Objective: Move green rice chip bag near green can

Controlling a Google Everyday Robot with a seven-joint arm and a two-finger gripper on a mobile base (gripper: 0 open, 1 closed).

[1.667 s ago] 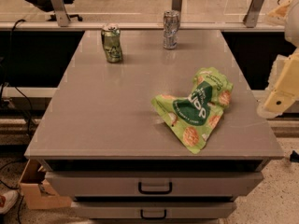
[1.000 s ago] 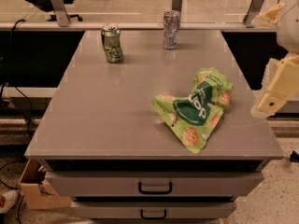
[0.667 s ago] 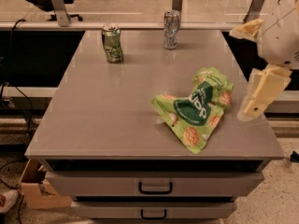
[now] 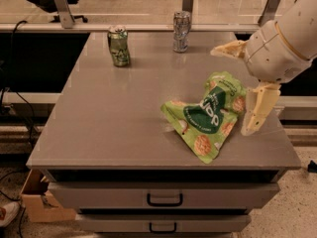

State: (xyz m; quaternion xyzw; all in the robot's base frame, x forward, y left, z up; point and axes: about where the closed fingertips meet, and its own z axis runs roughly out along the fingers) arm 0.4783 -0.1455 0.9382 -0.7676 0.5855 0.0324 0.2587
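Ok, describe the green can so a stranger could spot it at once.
On the grey table, look to the far left corner, well away from the gripper open by the chip bag at the right. The green can stands there; its neighbour, the silver can, is grey.

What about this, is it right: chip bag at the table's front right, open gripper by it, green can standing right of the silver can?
Not quite: the camera view shows the green can left of the silver can. The green rice chip bag is at the table's front right, the open gripper by it.
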